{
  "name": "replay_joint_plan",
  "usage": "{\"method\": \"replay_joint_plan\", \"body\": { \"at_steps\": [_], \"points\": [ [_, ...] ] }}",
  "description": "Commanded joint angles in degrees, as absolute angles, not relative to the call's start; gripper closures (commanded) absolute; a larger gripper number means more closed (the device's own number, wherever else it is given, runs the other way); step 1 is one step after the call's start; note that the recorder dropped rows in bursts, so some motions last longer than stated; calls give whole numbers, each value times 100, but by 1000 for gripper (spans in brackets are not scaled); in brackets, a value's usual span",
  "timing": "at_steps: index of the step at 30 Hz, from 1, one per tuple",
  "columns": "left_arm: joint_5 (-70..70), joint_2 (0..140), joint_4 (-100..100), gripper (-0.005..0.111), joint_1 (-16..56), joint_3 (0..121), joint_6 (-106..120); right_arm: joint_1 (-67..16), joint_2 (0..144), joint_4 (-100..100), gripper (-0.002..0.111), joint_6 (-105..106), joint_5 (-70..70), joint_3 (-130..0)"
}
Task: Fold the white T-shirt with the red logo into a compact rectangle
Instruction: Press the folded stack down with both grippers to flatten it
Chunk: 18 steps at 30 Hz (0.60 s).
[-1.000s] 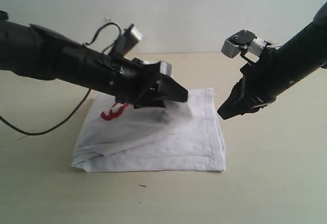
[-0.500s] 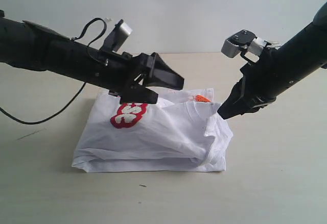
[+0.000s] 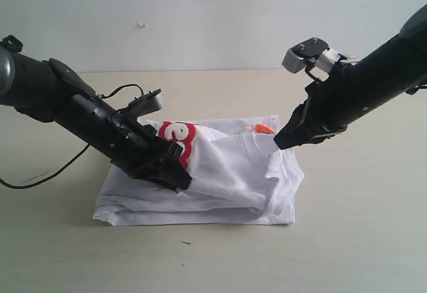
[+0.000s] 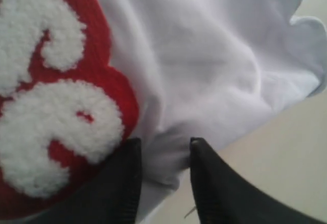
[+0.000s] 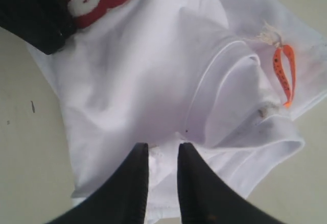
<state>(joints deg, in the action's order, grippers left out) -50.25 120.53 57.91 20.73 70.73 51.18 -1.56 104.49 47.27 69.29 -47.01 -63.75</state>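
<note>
The white T-shirt (image 3: pixel 227 173) lies at the middle of the table (image 3: pixel 360 239), already gathered into a layered, roughly rectangular stack. By my reading the fold is far along but not finished. The top layer is rumpled and bulges past the right edge at 3 o'clock. The red logo (image 3: pixel 179 136) is only partly visible, curling up at 10 o'clock of the stack. An orange neck tag (image 3: pixel 265 129) pokes out at 2 o'clock. Flattening and squaring the stack seem to remain.

The left pincer (image 3: pixel 175 173) is down on the shirt's 9 o'clock side, its fingers (image 4: pixel 122 183) narrowly apart with a ridge of white cloth between them. The right pincer (image 3: pixel 280 143) hovers above the shirt at 2 o'clock. Its jaws are nearly together, but they grip no cloth.

The table is a pale, matte beige with a few dark specks at 6 o'clock. A black cable (image 3: pixel 47 175) trails across it at 9 o'clock. Behind stands a plain, pale wall (image 3: pixel 220 19).
</note>
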Motion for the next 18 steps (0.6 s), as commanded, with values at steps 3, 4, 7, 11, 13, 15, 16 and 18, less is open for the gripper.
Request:
{"method": "replay_joint_plan", "body": {
  "at_steps": [3, 4, 7, 11, 13, 15, 16, 18],
  "points": [
    [-5349, 12361, 5567, 53, 2072, 7057, 4965, -522, 10998, 4801, 87, 7042, -3704, -6388],
    [-5418, 12399, 5491, 51, 2072, 7057, 4928, -566, 11091, 4801, 87, 7042, -3456, -6388],
    [-5606, 12473, 5298, 50, 2072, 7057, 4882, -603, 11362, 4811, 87, 7029, -2690, -6388],
    [-5892, 12499, 5125, 50, 2072, 7057, 4750, -603, 11653, 5073, 87, 6997, -1804, -6388],
    [-5972, 12507, 4965, 50, 2072, 7057, 4734, -603, 11770, 5188, 87, 6899, -1574, -6388],
    [-6001, 12521, 4805, 50, 2072, 7057, 4680, -603, 11871, 5337, 87, 6901, -1423, -6388],
    [-6001, 12523, 4774, 50, 2072, 7057, 4668, -603, 11873, 5337, 87, 6901, -1378, -6388],
    [-6046, 12535, 4721, 50, 2060, 7057, 4666, -603, 11843, 5337, 85, 6886, -1339, -6388]
  ]
}}
